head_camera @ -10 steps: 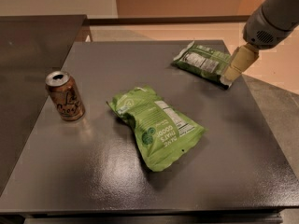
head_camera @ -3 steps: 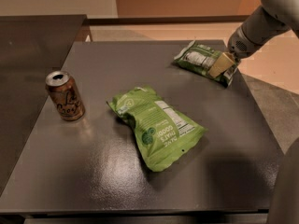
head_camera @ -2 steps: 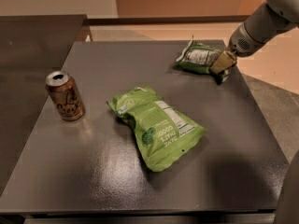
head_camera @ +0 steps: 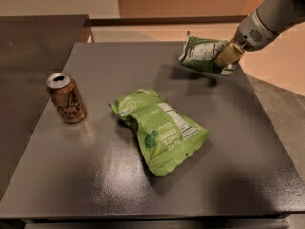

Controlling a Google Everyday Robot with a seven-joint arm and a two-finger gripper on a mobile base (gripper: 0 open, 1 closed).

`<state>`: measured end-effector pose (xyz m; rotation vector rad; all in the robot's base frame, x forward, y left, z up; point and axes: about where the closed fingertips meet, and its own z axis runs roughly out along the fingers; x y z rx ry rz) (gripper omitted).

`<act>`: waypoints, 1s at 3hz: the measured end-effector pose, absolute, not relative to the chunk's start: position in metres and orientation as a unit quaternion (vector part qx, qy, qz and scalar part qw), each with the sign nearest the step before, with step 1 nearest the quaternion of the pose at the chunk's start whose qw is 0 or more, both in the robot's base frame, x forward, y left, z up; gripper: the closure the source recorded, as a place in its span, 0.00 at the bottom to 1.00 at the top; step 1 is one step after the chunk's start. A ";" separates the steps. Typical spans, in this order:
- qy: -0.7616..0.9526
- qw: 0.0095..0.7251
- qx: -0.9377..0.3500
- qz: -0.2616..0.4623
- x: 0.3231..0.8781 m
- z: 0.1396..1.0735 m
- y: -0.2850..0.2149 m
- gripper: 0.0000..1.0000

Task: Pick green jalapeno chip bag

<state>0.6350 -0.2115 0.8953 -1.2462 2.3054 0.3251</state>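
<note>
The green jalapeno chip bag (head_camera: 202,54) is a small dark green crinkly bag with a white label panel. It hangs tilted in the air above the far right part of the dark table (head_camera: 95,175), with its shadow on the table below. My gripper (head_camera: 228,57) is shut on the bag's right end and holds it up. The arm comes in from the upper right corner.
A larger lime-green bag (head_camera: 159,128) with white lettering lies flat at the table's middle. A brown drink can (head_camera: 66,98) stands upright at the left. The table's right edge runs just below the gripper. A second dark surface (head_camera: 28,51) adjoins on the left.
The gripper closed on the dark green bag's right end and lifted it off the table. The bag now hangs above its earlier spot. The lime-green bag and can have not moved.
</note>
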 end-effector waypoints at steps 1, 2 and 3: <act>0.815 0.259 -0.498 0.142 0.608 0.931 -0.181 1.00; 0.780 0.268 -0.542 0.159 0.587 0.961 -0.150 1.00; 0.780 0.268 -0.542 0.159 0.587 0.961 -0.150 1.00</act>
